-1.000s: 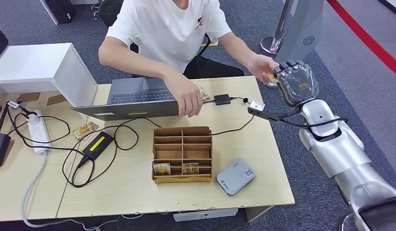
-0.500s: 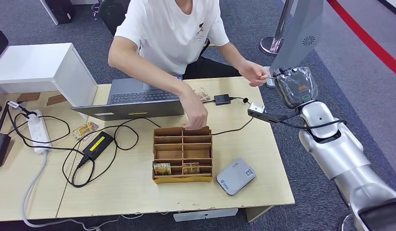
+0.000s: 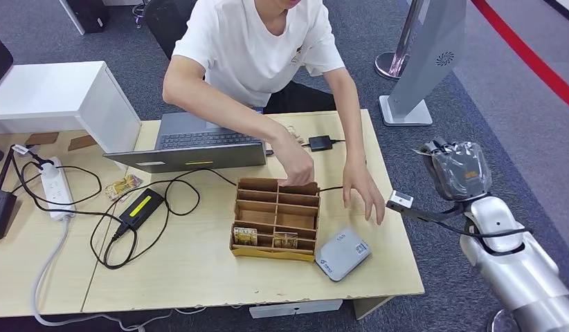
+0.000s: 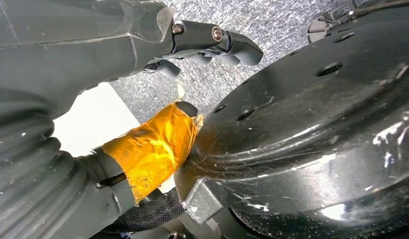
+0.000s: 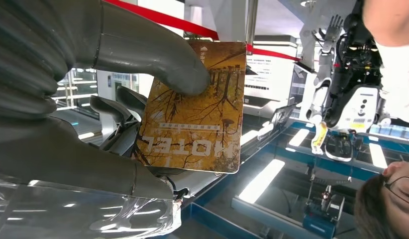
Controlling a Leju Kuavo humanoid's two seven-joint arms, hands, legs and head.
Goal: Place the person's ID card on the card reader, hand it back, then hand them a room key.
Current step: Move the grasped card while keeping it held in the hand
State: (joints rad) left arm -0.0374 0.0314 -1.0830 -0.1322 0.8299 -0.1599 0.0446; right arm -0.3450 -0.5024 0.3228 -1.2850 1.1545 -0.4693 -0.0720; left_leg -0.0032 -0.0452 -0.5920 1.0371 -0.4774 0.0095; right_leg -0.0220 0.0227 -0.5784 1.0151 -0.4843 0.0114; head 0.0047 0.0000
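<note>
Fingers (image 5: 118, 102) and thumb of the right hand (image 3: 462, 169) pinch a HOTEL room key (image 5: 195, 107) beside the worktop (image 3: 199, 277), so judging by this the handover from the person (image 3: 261, 41) is done; the left hand (image 4: 68, 59) looks empty.

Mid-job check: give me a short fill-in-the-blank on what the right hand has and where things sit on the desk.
The right hand holds a card printed with the word ____.
The grey card reader lies on the table beside the wooden ____.
A person's hand rests on the table just beyond the card ____.

Missing words: HOTEL; organizer; reader
</note>
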